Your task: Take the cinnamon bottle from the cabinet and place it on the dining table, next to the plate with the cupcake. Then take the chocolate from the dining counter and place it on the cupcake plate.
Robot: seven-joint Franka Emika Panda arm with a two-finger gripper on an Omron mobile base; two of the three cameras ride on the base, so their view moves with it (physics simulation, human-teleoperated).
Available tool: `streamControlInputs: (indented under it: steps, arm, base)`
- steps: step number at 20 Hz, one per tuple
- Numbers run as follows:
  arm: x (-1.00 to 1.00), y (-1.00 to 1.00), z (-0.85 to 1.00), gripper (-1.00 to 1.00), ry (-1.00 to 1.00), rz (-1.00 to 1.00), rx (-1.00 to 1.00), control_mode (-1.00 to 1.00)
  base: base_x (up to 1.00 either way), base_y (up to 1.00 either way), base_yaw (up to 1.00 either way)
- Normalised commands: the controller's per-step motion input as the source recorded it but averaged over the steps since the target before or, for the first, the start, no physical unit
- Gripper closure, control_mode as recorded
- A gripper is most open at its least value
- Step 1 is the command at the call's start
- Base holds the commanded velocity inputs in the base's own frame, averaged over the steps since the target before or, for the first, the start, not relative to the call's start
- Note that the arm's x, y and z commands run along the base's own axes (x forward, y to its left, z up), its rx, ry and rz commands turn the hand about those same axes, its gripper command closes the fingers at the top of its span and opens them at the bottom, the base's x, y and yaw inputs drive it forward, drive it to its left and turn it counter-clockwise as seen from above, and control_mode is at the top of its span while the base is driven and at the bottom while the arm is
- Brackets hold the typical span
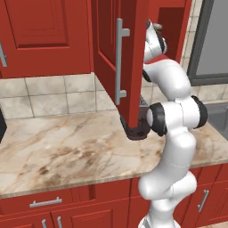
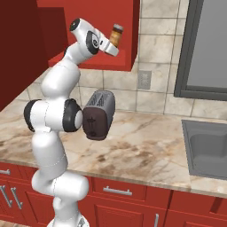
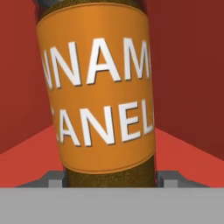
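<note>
While the cinnamon bottle (image 2: 116,35) leans to one side in the open red cabinet (image 2: 95,60), the end effector (image 2: 114,48) grips its lower body, fingers on either side. Below lie a marble worktop (image 2: 146,155), a toaster (image 2: 98,114) and a sink (image 2: 206,148). Reaching upward, the arm (image 2: 60,111) bends into the cabinet.

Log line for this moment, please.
stage: grasp | gripper: shut on cinnamon bottle | place: inside open cabinet | bottle: tilted

"NNAM", "ANEL" on cinnamon bottle (image 3: 98,92)
</note>
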Motion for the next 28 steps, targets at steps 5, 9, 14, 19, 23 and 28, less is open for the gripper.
streamControlInputs:
  steps: [5,9,14,19,23,28]
  arm:
    - [-0.55,0.27,0.13,1.0,0.01,0.22,0.04,-1.0]
    - [-0.76,0.02,0.02,1.0,0.0,0.28,0.08,-1.0]
    - [-0.84,0.0,0.0,1.0,0.0,0.33,0.12,-1.0]
    - [-0.82,0.0,0.03,1.0,0.0,0.35,0.09,-1.0]
    - [-0.78,0.0,0.08,1.0,-0.02,0.39,0.01,-1.0]
    - [-0.76,0.0,0.03,1.0,-0.1,0.37,0.0,-1.0]
  base:
    - [0.0,0.0,0.0]
    - [0.0,0.0,0.0]
    - [0.0,0.0,0.0]
    - [0.0,0.0,0.0]
    - [0.0,0.0,0.0]
    - [0.0,0.0,0.0]
